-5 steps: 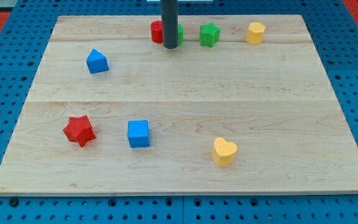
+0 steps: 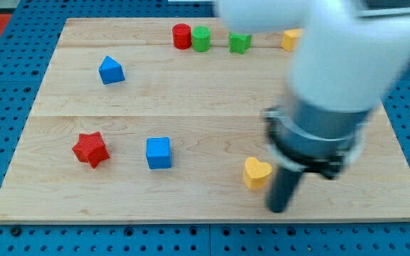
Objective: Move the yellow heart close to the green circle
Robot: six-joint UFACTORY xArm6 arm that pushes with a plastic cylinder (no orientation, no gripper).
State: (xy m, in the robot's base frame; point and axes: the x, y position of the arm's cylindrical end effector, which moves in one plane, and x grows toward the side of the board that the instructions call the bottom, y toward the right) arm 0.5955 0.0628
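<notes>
The yellow heart (image 2: 257, 173) lies near the board's bottom edge, right of centre. The green circle (image 2: 201, 38) stands at the view's top, between a red cylinder (image 2: 182, 35) on its left and a green star (image 2: 240, 43) on its right. My tip (image 2: 278, 209) is moving low over the board just below and to the right of the yellow heart, very close to it. The blurred arm body above the tip hides much of the board's right side.
A blue house-shaped block (image 2: 111, 70) sits at upper left. A red star (image 2: 90, 148) and a blue cube (image 2: 159, 152) lie at lower left. A yellow block (image 2: 289, 39) at the top right is partly hidden by the arm. The wooden board (image 2: 84, 192) lies on a blue pegboard.
My tip has swung from the top of the board, by the red cylinder and green circle, down to the yellow heart's lower right. No block has moved.
</notes>
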